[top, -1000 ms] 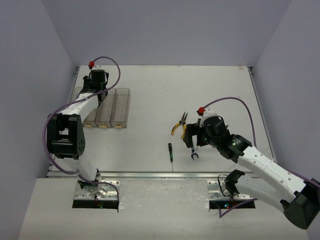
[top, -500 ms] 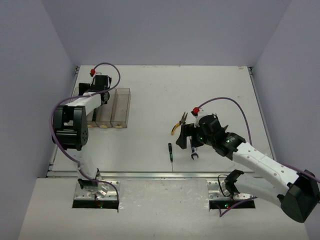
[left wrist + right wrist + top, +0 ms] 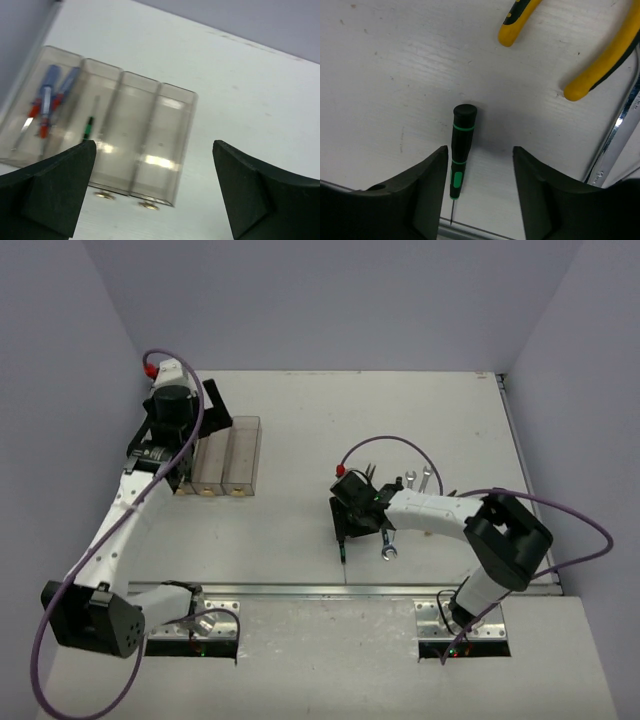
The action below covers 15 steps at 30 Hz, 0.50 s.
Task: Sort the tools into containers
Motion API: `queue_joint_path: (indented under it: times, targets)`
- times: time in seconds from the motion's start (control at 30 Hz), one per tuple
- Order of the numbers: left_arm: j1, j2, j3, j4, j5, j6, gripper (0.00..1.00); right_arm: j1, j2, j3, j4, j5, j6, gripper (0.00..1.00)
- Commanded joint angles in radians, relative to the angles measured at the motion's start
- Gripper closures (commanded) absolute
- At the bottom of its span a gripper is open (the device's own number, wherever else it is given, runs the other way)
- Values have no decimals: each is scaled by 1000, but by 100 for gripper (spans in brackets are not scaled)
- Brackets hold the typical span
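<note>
The containers (image 3: 240, 455) (image 3: 170, 125), a row of clear bins, stand at the left. The end bin holds three blue/red screwdrivers (image 3: 45, 102). The one beside it holds a black/green screwdriver (image 3: 89, 127). My left gripper (image 3: 182, 425) (image 3: 152, 190) hangs wide open above the bins, holding nothing. My right gripper (image 3: 348, 523) (image 3: 480, 195) is low over another black/green screwdriver (image 3: 342, 545) (image 3: 460, 150). That tool lies on the table between the partly closed jaws, close to the left finger (image 3: 415, 200), and is not gripped. Yellow-handled pliers (image 3: 368, 475) (image 3: 605, 65) lie just beyond.
A silver wrench (image 3: 388, 548) (image 3: 615, 145) lies right of the right gripper. Two more wrenches (image 3: 410, 481) (image 3: 427, 478) lie behind the right arm. The metal rail (image 3: 470, 231) at the table's front edge runs just past the screwdriver's tip.
My left gripper has opened and risen above the bins. My right gripper has swung left from the wrench to over the black/green screwdriver, and its jaws have narrowed.
</note>
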Motion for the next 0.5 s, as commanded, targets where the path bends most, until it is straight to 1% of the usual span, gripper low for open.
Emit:
queue_joint_path:
  times: [0.0,0.07,0.1,0.17,0.2,0.3,0.33,0.4,0.43,0.47]
  targets:
    - [-67,-118,-131,61,232,-112,0,29,99,83,3,77,57,50]
    - [-84,-166,-193,94,300,-138,0,34,139,100,-5,85,78,54]
    - [-90,-182,-216,102,310,-146,0,35,155,107,-6,84,84,55]
    - [-102,-222,-268,115,332,-158,0,35,189,114,-10,79,99,62]
    - [-103,-244,-291,125,343,-166,0,36,196,119,-13,79,106,69]
    - [-104,-292,-356,145,378,-191,0,38,207,132,-29,89,121,96]
    - [-105,-327,-387,176,419,-200,0,37,203,140,-37,89,123,100]
    - [-107,-373,-485,237,507,-224,0,37,176,165,-53,80,117,100]
    - [-108,-384,-552,306,543,-246,0,30,141,182,-53,62,97,100]
    - [-108,-394,-564,350,591,-262,0,21,119,193,-54,44,94,100]
